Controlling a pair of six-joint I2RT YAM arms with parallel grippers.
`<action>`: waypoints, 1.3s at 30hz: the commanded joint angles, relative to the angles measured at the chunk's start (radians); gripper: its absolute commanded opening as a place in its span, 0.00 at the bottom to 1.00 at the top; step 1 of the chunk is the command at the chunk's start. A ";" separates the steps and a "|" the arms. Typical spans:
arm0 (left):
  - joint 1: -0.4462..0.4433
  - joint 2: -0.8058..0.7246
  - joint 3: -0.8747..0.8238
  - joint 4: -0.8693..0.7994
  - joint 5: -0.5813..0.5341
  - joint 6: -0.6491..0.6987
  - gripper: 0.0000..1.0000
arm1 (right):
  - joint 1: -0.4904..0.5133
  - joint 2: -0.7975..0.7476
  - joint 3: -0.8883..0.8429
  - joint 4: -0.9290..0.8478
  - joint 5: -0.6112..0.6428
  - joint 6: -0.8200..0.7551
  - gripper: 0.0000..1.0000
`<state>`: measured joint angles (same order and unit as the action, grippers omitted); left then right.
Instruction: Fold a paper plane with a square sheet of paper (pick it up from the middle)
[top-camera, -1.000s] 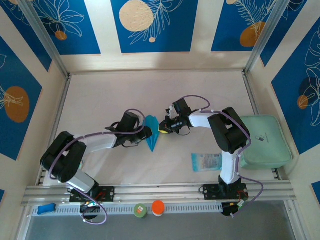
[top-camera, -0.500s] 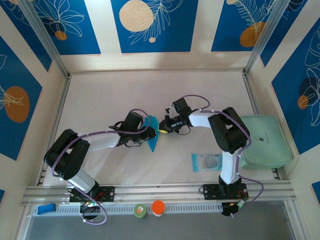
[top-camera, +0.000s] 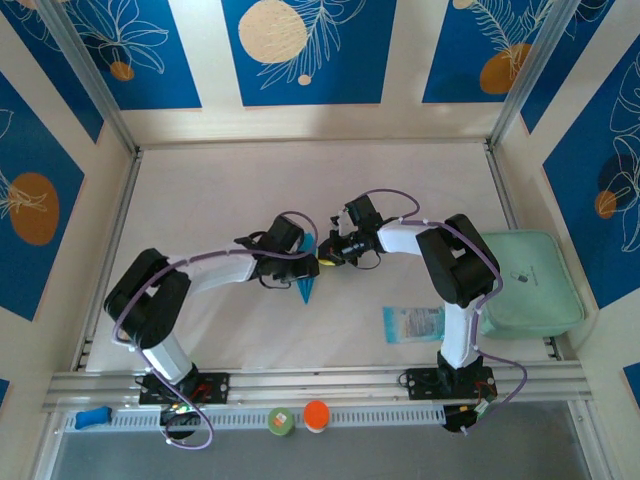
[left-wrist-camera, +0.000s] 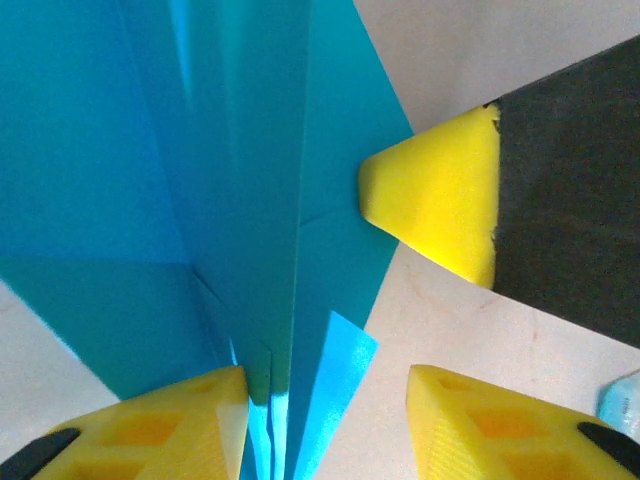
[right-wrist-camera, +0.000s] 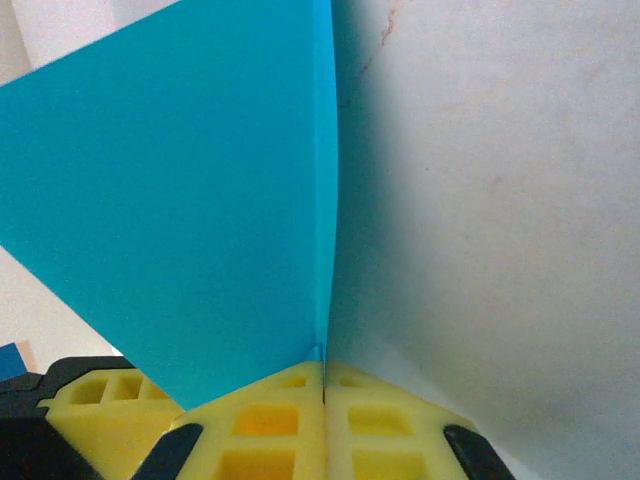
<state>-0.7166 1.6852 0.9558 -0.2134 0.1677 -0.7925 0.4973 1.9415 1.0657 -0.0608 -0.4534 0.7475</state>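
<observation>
**Paper plane pinched from the right, straddled from the left**

The cyan paper plane (top-camera: 306, 283) lies near the middle of the table (top-camera: 220, 200), between the two claws, its sharp tip pointing toward the arm bases. The right claw (top-camera: 327, 256) meets it from the right. In the right wrist view, its yellow pads are pressed together on an edge of the paper, which rises as a flat cyan flap above them.

The left claw (top-camera: 298, 266) is spread. In the left wrist view its two yellow fingers (left-wrist-camera: 150, 430) stand apart, with the plane's folded layers running down between them. There the right claw's yellow tip touches the plane's edge.

A printed packet (top-camera: 412, 323) lies well apart, near a mint-green pad (top-camera: 530, 283).
</observation>
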 joint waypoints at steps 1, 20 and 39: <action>-0.019 0.031 0.045 -0.089 -0.032 0.061 0.45 | 0.005 0.011 0.022 -0.020 -0.036 -0.002 0.00; -0.039 0.067 0.126 -0.206 -0.144 0.085 0.33 | 0.005 0.008 0.017 -0.026 -0.031 -0.006 0.00; -0.057 0.115 0.194 -0.292 -0.214 0.053 0.21 | -0.003 -0.026 0.017 -0.028 -0.016 -0.002 0.04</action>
<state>-0.7643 1.7924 1.1206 -0.4545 -0.0105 -0.7319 0.4969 1.9411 1.0657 -0.0654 -0.4522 0.7479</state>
